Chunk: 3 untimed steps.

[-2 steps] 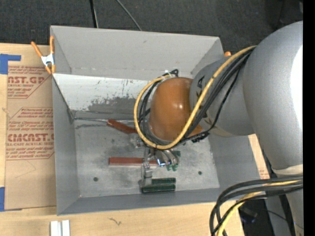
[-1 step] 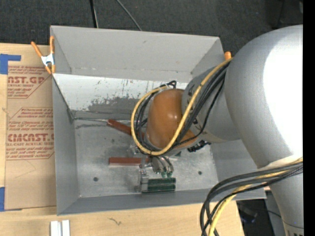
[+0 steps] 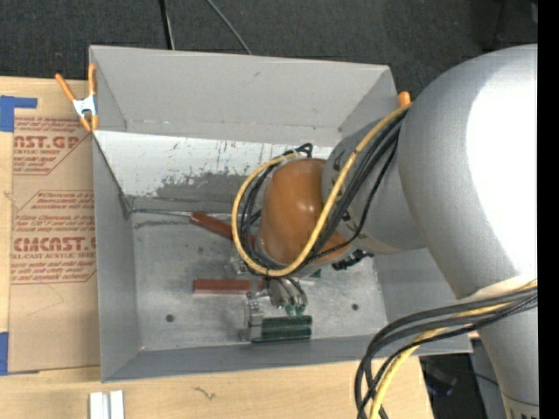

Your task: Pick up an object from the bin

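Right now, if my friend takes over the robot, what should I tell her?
Gripper: low in the bin, near its front wall, under the orange wrist cover. Open or shut can't be seen.
Things: a green ridged piece lies right by the gripper. A reddish-brown flat strip lies on the floor beside it. Another brown piece lies farther back, partly under the arm.
Done: nothing is visibly lifted.
Left: grip one thing and lift it out.
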### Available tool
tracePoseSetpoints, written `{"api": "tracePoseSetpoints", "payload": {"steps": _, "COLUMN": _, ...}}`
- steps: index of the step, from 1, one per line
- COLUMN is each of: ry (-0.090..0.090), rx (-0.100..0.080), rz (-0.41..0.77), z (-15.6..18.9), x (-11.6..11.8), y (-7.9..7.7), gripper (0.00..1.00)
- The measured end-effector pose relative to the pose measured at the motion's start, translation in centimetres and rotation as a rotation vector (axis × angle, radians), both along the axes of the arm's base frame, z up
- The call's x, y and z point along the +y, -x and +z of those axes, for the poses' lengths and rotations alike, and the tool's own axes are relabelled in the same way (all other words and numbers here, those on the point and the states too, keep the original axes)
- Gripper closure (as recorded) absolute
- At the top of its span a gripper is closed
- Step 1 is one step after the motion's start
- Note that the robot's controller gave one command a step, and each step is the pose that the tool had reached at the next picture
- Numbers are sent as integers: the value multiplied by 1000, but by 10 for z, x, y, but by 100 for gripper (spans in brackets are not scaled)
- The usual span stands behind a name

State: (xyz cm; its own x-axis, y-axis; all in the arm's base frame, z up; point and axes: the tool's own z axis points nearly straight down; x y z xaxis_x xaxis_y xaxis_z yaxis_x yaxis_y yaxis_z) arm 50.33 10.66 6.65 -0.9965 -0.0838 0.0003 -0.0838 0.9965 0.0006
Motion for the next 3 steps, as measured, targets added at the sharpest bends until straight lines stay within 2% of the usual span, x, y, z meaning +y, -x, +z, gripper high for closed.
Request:
{"api": "tracePoseSetpoints", "payload": {"steps": 1, "ry": 0, "rx": -1, "rz": 0, "z": 1, "x": 0, "y": 0, "gripper": 100}}
{"api": "tracePoseSetpoints", "payload": {"steps": 2, "ry": -2, "rx": -8, "rz": 1, "z": 109, "x": 1, "y": -2, "gripper": 100}}
{"api": "tracePoseSetpoints", "payload": {"steps": 3, "ry": -1, "rx": -3, "rz": 2, "z": 122, "x": 2, "y": -3, "gripper": 100}}
